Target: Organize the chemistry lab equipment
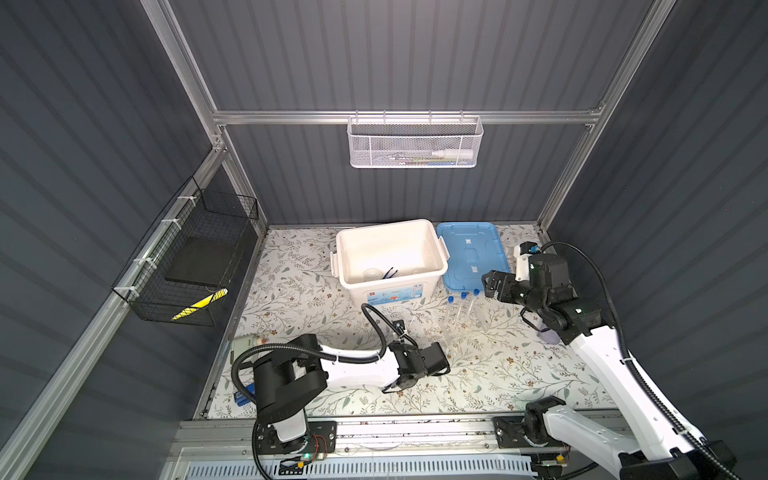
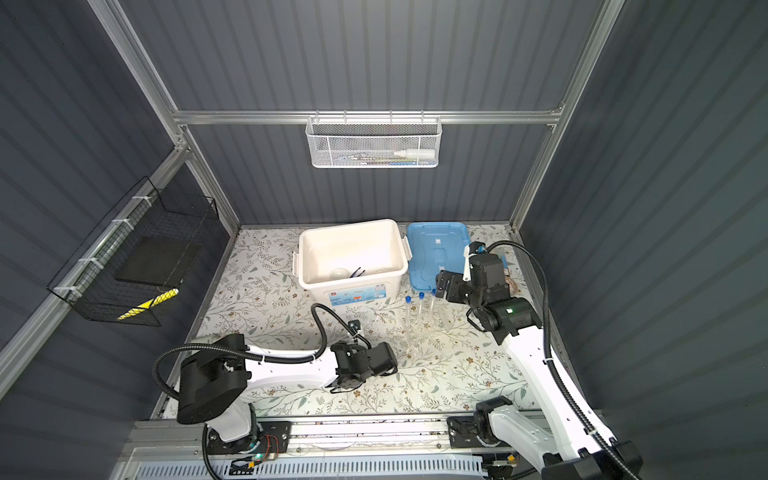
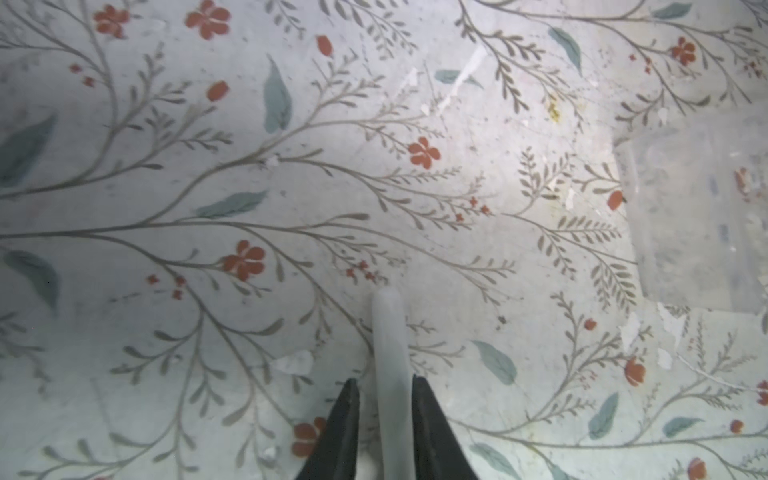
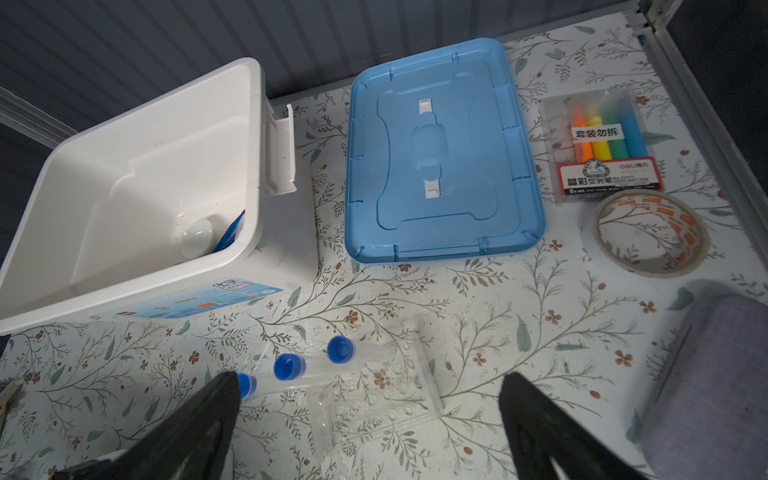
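Nearest the front edge, the left gripper (image 3: 383,380) points down at the floral table covering (image 3: 166,166), its two black fingers closed on the white pestle (image 3: 388,345). The pestle is a slim, smooth, matt white rod with a rounded tip that sticks out past the fingertips, close over the covering. Whether it touches the covering I cannot tell.

Just beyond, near the middle of the table, stands the clear tube rack (image 4: 382,399), a see-through plastic block with rows of small round holes, the floral print showing through it. Three clear test tubes (image 4: 289,366) sit in it side by side, each with a bright blue screw cap. All three look empty.

The right gripper (image 4: 370,376) hovers above the rack and tubes with its jaws spread wide and nothing between them.

Farther back sits the white bin (image 1: 432,249), open, with a blue label on its front wall. On its floor lie the dark blue tweezers (image 1: 390,273) and, touching them, a pale glossy round piece (image 4: 196,239). I cannot tell whether that piece is a dish or glassware.

The blue lid (image 4: 444,158) lies flat beside the bin. Beyond it are a pack of coloured markers (image 4: 606,145) and a tape roll (image 4: 648,232), with a grey cloth (image 4: 715,374) at the table's right edge.
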Controlling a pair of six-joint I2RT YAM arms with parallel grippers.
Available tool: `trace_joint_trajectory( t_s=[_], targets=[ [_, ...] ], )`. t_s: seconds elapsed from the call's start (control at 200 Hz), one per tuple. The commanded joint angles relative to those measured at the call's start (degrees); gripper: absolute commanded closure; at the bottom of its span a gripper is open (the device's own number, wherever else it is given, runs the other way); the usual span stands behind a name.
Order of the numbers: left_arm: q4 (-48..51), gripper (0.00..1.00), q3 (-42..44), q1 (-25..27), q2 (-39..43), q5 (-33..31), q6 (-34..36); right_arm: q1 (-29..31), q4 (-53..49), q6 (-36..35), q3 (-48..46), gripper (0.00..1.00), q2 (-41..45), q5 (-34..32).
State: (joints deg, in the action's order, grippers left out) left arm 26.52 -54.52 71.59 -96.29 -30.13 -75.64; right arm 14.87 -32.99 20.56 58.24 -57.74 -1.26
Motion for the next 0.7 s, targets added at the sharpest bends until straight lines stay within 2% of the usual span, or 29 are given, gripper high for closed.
trace_joint_trajectory(
  t_s=[0.0, 0.145, 0.425, 0.55, 0.695],
  targets=[
    [3.9, 0.74, 2.0, -1.9, 2.6, -2.2, 2.4, -0.3, 0.1, 0.2, -0.5, 0.01, -0.5, 0.6],
    [5.0, 0.73, 1.4, -3.1, 4.3, -0.2, 6.4, -0.5, -0.3, 0.0, 0.0, 0.01, -1.1, 0.9],
    [4.7, 0.60, -1.7, -2.9, 2.7, 4.7, 11.3, -0.6, -0.6, 0.4, -1.5, 0.01, -0.5, 1.3],
    [8.5, 0.51, -1.0, -2.8, 3.5, 4.2, 10.2, -0.7, -0.9, 0.2, -2.0, 0.01, 0.4, 1.0],
    [11.6, 0.41, 0.9, -2.9, 8.2, 1.6, 10.4, -0.8, -1.3, 0.0, -2.5, 0.01, 0.9, 0.9]
  ],
)
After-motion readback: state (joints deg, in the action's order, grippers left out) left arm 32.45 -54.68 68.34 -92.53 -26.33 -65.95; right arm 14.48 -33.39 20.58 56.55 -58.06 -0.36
